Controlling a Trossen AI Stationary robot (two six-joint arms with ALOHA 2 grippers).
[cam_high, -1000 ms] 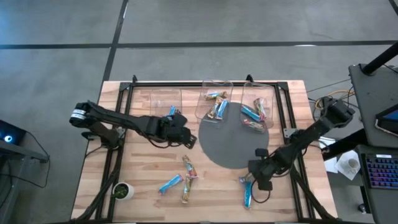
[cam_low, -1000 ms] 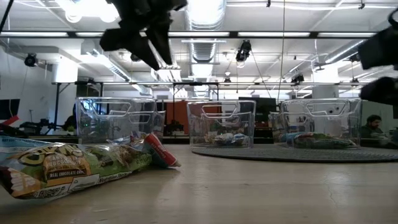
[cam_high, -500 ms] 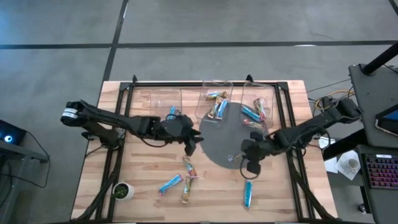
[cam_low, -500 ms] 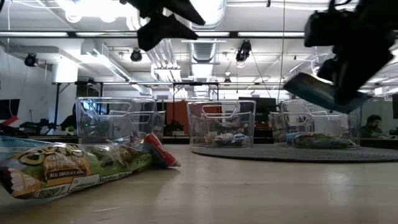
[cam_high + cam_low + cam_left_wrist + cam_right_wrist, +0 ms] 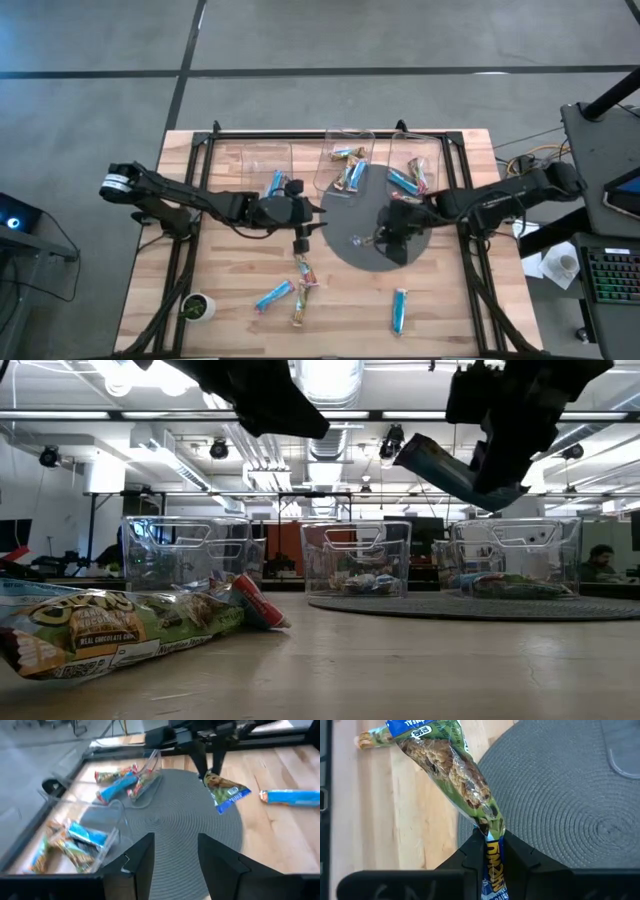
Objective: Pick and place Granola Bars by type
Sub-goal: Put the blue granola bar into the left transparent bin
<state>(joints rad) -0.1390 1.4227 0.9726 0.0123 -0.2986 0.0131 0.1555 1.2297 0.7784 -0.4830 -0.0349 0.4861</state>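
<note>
My right gripper point(image 5: 388, 236) hovers over the grey round mat point(image 5: 350, 215), shut on a green-and-blue granola bar point(image 5: 447, 767), which also shows in the low view as the bar point(image 5: 445, 468). My left gripper point(image 5: 175, 860) is open and empty above the table near the mat's left rim, by my left gripper point(image 5: 303, 240). Loose bars lie flat on the wood: two multicoloured ones point(image 5: 303, 268) point(image 5: 299, 308), and two blue ones point(image 5: 273, 295) point(image 5: 399, 310). More bars sit in the clear bins. My right gripper pinches the green-and-blue bar between its two fingers near one end of the wrapper point(image 5: 489, 829), coming from above and pointing down. The bar is lifted clear of the mat and sticks out tilted beyond the fingers, with its free end point(image 5: 405, 455) out toward my left arm.
Three clear bins stand along the far side: the left one point(image 5: 262, 158) holds a blue bar, the middle one point(image 5: 345, 165) and the right one point(image 5: 415, 178) hold several mixed bars. A small green-and-white cup point(image 5: 197, 305) stands at the near left corner.
My right gripper has risen from the near right part of the table beside the blue bar, carrying the green-and-blue bar lifted clear, and has moved toward the far edge and left, over the mat. My left gripper has shifted a little to the right.
</note>
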